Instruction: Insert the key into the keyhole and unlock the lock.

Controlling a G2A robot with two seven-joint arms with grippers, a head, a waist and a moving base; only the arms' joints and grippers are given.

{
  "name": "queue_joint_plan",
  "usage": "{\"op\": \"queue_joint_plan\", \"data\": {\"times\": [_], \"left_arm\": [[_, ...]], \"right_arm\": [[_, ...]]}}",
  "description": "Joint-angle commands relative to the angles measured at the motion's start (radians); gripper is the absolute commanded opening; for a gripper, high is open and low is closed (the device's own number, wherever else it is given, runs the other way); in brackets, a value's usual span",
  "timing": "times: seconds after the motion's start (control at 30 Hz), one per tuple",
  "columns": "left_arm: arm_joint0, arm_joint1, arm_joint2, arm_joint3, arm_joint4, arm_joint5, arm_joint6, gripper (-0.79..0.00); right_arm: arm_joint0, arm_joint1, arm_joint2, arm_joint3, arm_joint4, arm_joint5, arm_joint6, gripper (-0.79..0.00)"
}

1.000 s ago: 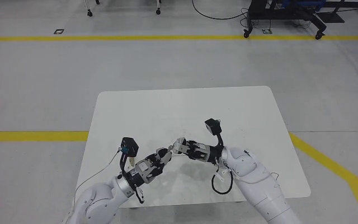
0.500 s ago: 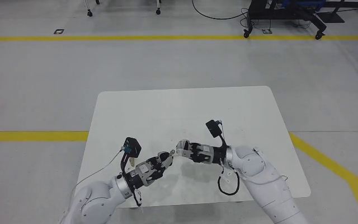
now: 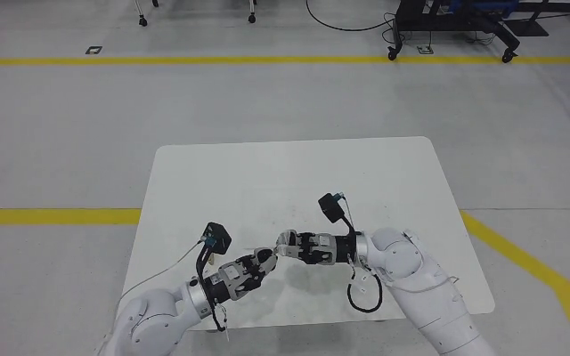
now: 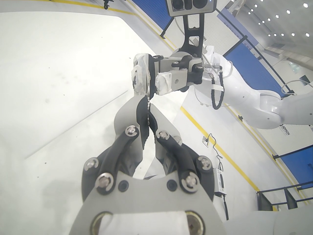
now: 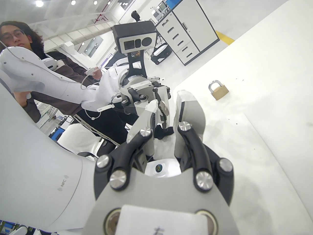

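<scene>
Holds the key (image 4: 147,96) above the front part of the tabletop (image 3: 267,178), clear of the surface, pinched between the pressed-together fingers of the left hand (image 4: 146,111). Presents it edge-on in the left wrist view as a thin, toothed strip of metal, its long axis running straight out from the left fingertips toward the right hand (image 5: 168,101). Brings the two hands nearly tip to tip, about midway between the arms in the top view. Has the right hand spread, with its tape-wrapped fingers (image 5: 151,110) standing on either side of the key's free end and a plain gap between them. Cannot tell whether either pad touches the metal. Shows a rounded silver end of the key facing the right hand in the right wrist view. Cannot tell for certain whether that end is the bow or the blade. Has the lock (image 5: 218,91) lying on the tabletop well apart from both hands: a small brass body with a silver shackle that looks seated in it. Cannot tell which way its keyhole faces.
</scene>
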Motion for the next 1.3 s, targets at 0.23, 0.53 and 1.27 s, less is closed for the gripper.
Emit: {"op": "queue_joint_plan", "data": {"times": [0.23, 0.53, 1.27], "left_arm": [[-0.007, 0.004, 0.003, 0.004, -0.002, 0.001, -0.014, -0.785], [-0.012, 0.009, -0.004, 0.009, -0.007, 0.014, -0.015, -0.520], [0.096, 0.033, -0.152, -0.017, -0.030, -0.061, 0.080, -0.314]], "right_arm": [[0.008, 0.008, -0.018, -0.016, -0.004, 0.018, 0.038, -0.785], [0.015, 0.015, -0.032, -0.023, -0.004, 0.018, 0.056, -0.785], [-0.028, 0.026, 0.032, -0.014, -0.042, -0.061, -0.202, -0.785]]}}
